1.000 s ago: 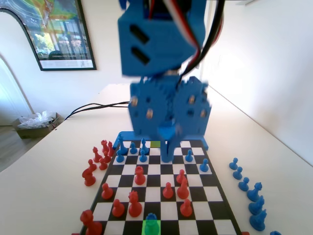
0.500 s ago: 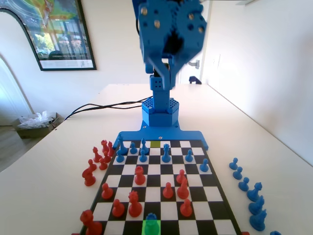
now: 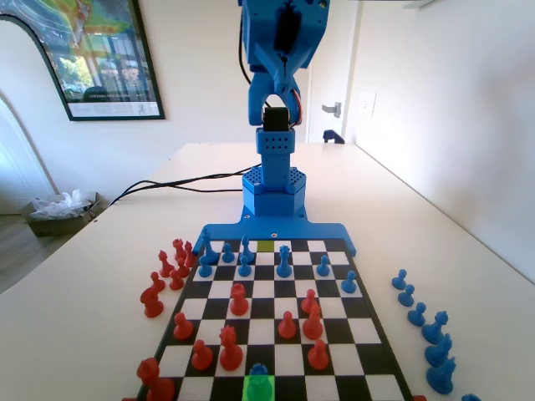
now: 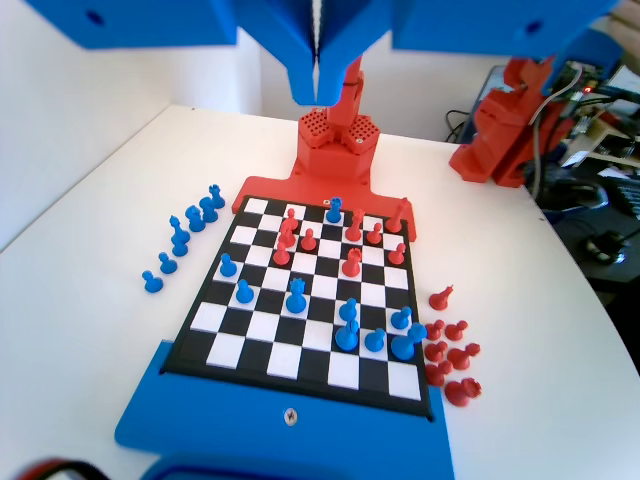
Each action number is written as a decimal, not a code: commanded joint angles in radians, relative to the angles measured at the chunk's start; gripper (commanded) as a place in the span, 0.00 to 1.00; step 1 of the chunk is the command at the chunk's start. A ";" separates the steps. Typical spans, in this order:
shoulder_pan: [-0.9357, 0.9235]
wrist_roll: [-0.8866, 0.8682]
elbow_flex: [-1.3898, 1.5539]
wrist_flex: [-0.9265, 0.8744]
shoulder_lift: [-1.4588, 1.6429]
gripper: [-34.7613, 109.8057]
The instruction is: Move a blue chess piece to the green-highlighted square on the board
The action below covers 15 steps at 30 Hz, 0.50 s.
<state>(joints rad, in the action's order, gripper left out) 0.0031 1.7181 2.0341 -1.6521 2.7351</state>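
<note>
In the wrist view the gripper (image 4: 318, 90) hangs high above the chequered board (image 4: 300, 355), its angular plastic jaws pressed together on nothing. Far below the fingertips, at the board's far end, the slim knobbed blue chess piece (image 4: 333, 209) stands. In the fixed view it stands (image 3: 258, 371) on the neon green-highlighted square (image 3: 258, 387).

one board (image 3: 262, 332), one bright green square (image 3: 259, 391), one olive square (image 3: 266, 246)

I see the blue chess piece (image 3: 259, 370) standing upright on the green-highlighted square (image 3: 258, 388), in the nearest row of the board (image 3: 380, 355) in the fixed view. In the wrist view it stands in the farthest row (image 4: 333, 209), among red pieces. The black-and-white chequered board lies flat
</note>
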 commanded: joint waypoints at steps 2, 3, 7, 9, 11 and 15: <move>0.008 0.005 0.044 0.003 0.071 0.25; 0.008 0.008 0.060 0.003 0.084 0.25; 0.006 0.014 0.114 0.009 0.147 0.25; 0.008 0.011 0.127 0.017 0.167 0.26; 0.009 0.012 0.135 0.032 0.176 0.26; 0.002 0.011 0.143 0.055 0.225 0.26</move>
<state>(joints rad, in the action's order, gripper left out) -0.0046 1.7242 2.1737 -1.6091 2.9345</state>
